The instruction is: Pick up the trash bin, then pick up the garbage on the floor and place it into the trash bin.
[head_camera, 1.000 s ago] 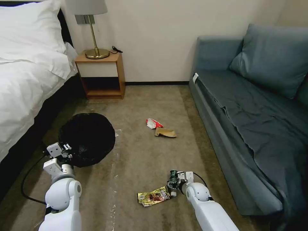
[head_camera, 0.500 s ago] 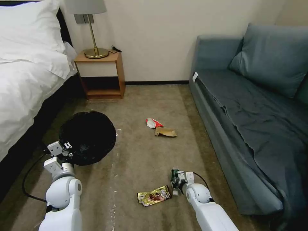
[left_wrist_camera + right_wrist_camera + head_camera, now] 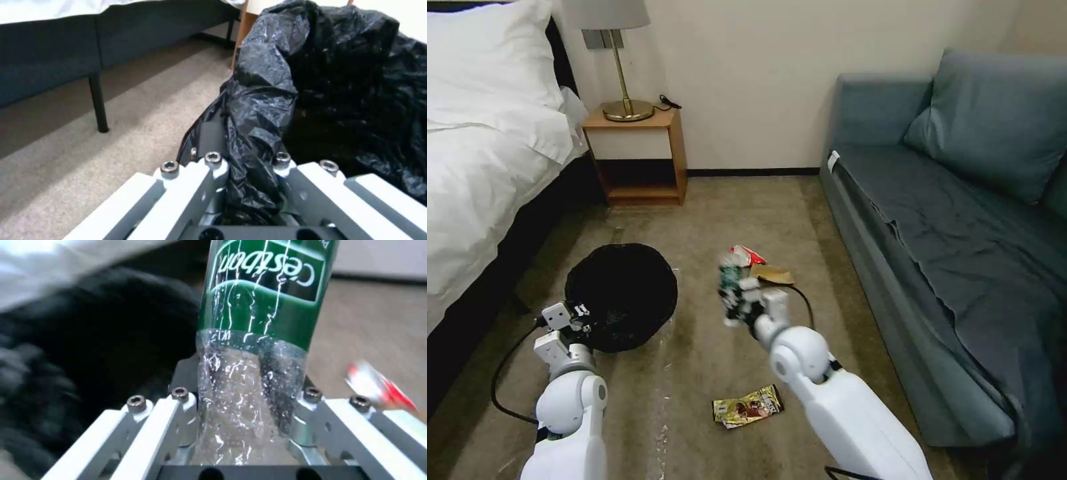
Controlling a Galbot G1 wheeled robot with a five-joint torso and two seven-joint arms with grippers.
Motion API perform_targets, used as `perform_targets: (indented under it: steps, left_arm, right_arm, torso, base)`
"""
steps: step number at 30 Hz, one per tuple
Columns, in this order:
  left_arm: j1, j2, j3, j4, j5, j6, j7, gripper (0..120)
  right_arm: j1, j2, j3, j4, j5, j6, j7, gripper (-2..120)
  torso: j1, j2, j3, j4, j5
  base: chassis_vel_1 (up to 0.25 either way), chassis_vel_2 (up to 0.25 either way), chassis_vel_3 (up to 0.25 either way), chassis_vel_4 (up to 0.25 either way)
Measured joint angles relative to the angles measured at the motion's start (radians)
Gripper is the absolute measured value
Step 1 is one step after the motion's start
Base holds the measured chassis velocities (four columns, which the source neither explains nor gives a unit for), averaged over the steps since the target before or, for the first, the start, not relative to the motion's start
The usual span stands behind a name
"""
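Black-lined trash bin [image 3: 622, 293] beside right gripper [image 3: 735, 293]'s clamped bottle [image 3: 730, 275].

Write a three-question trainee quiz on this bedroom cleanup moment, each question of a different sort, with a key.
1. True or false: the right gripper is shut on the clear plastic bottle with green label.
2. Multiple choice: the left gripper is clamped on A) the lamp, B) the rim of the round bin lined with a glossy black plastic bag, C) the pillow.
3. Fill in: the gold-brown foil wrapper lies on the ____.

Key: 1 true; 2 B; 3 carpet.
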Motion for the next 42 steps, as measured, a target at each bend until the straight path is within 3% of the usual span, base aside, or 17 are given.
perform_targets:
  steps: [4, 6, 16, 23, 42]
  left_arm:
    - [-0.001, -0.002, 0.001, 0.003, 0.005, 0.000, 0.000, 4]
    - [-0.002, -0.004, -0.001, 0.009, 0.009, 0.000, 0.000, 4]
    - [-0.010, -0.019, 0.008, 0.017, 0.031, -0.001, 0.000, 4]
    - [-0.007, -0.034, 0.013, 0.013, 0.048, -0.003, 0.001, 4]
    - [-0.013, -0.043, 0.019, 0.015, 0.056, -0.003, -0.003, 4]
  right_arm:
    - [0.055, 0.021, -0.059, -0.013, 0.006, 0.023, 0.010, 25]
    - [0.116, 0.066, -0.130, -0.090, -0.004, 0.065, 0.012, 25]
    - [0.184, 0.233, -0.233, -0.369, -0.067, 0.142, 0.010, 25]
    - [0.177, 0.244, -0.246, -0.486, -0.140, 0.184, 0.006, 25]
    - [0.173, 0.241, -0.252, -0.471, -0.163, 0.185, 0.004, 95]
  torso:
    - [0.000, 0.000, 0.000, 0.0001, 0.0001]
    - [0.000, 0.000, 0.000, 0.0001, -0.0001]
    - [0.000, 0.000, 0.000, 0.0003, 0.0001]
    - [0.000, 0.000, 0.000, -0.0002, 0.0000]
    - [0.000, 0.000, 0.000, 0.0000, 0.0002]
  base:
    - [0.000, 0.000, 0.000, 0.000]
    - [0.000, 0.000, 0.000, 0.000]
    - [0.000, 0.000, 0.000, 0.000]
    - [0.000, 0.000, 0.000, 0.000]
    - [0.000, 0.000, 0.000, 0.000]
